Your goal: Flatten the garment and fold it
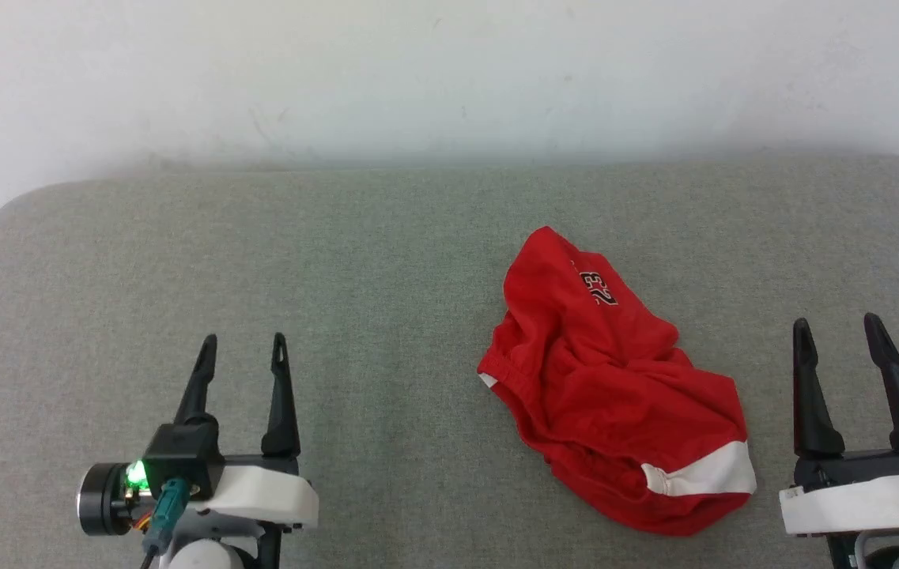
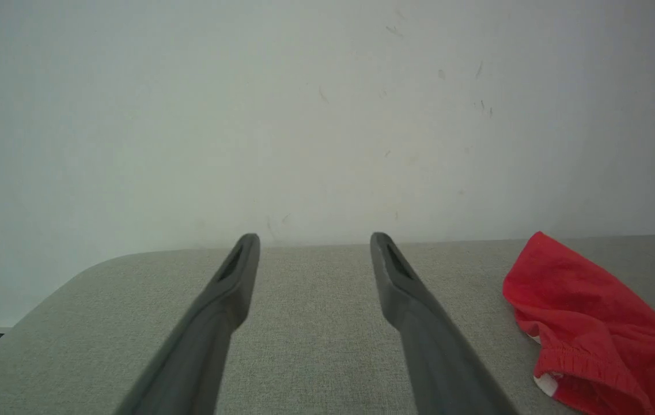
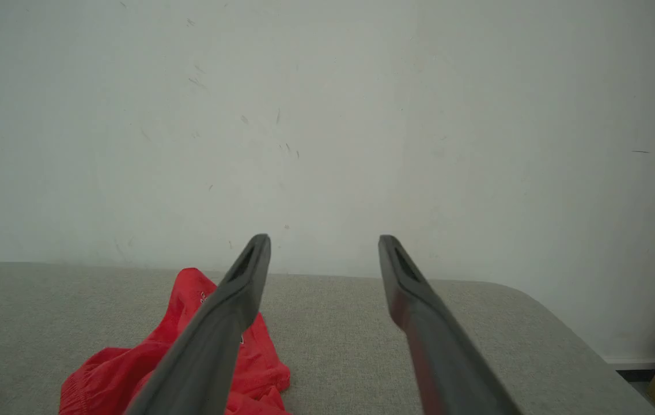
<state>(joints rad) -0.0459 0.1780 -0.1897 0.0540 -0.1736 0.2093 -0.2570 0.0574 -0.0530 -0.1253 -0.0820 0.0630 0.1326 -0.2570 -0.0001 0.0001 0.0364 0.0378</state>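
Tools: left tool (image 1: 245, 338) and right tool (image 1: 835, 319) are standing spread, holding nothing. Garment (image 1: 615, 395) is lying crumpled on grey worktop (image 1: 338, 261), near right tool, well apart from left tool. Flattening and folding are both awaiting a start.

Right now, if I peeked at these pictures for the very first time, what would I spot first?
The bright red shorts jump out first. They lie crumpled on the grey padded table, right of the middle, with a white hem band at the near end and a small number print at the far end. Next come the left gripper at the lower left and the right gripper at the lower right, both open and off the cloth.
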